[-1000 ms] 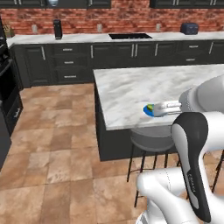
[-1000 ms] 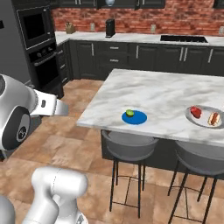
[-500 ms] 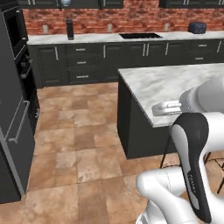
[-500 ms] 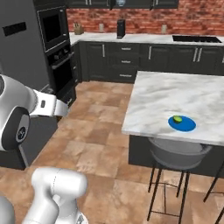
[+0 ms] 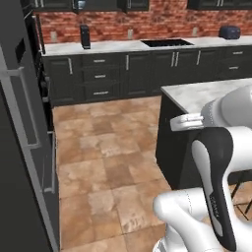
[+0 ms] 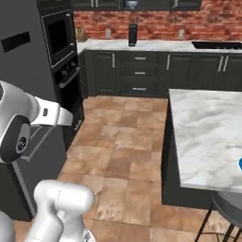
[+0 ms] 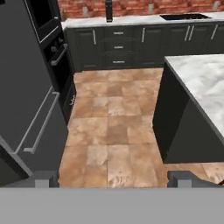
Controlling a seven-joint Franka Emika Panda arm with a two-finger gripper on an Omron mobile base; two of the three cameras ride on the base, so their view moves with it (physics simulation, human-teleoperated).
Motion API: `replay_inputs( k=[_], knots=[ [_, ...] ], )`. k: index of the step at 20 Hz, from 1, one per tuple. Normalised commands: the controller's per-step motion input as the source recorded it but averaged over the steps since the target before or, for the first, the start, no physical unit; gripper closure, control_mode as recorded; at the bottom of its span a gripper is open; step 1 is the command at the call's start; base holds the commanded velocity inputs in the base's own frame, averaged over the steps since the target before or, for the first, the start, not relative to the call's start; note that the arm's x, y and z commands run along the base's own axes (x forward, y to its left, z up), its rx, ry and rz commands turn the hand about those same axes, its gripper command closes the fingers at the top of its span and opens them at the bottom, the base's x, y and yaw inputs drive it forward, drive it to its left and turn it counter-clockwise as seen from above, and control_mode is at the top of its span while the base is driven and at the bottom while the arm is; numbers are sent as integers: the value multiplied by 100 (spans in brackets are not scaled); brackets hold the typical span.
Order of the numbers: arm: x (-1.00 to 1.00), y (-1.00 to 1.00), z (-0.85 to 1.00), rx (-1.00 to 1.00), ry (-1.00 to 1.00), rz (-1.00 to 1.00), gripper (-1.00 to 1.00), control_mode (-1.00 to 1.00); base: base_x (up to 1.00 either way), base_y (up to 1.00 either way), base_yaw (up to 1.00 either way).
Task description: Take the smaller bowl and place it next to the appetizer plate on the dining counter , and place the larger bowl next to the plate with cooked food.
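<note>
The gripper [image 7: 113, 178] sits low in the hand view, its two dark fingertips [image 7: 43, 179] poking up far apart with just floor between them, so it's spread wide and carrying nothing.

It's looking out over a brown tile floor [image 7: 111, 118]. The dining counter [image 7: 199, 85] is off to the right in the hand view, white marble top on a dark base, with its near corner facing the gripper but well apart from it. In the right base view a tiny sliver of blue pokes in at the right edge of the marble, which would be the appetizer plate [image 6: 240, 164], but it's too cut off to say anything about it. A grey stool [image 6: 230, 210] tucks under the island's near edge there.

On the left there's a tall dark fridge [image 7: 24, 87] with a long bar handle, and a wall oven [image 6: 59, 38] stacked just past it. Along the back runs the wall counter [image 5: 128, 47] with dark drawers and a brick wall behind it. On it stand a dark tall canister [image 5: 85, 36], a cooktop [image 5: 166, 43] and, further right, a dark toaster [image 5: 229, 32].
</note>
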Motion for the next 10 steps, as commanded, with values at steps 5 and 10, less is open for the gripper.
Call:
replay_inputs(
  k=[5,10],
  knots=[
    [0,0,0,0,0,0,-100,100,100,19,2],
    [0,0,0,0,0,0,-100,100,100,-42,25]
  ],
)
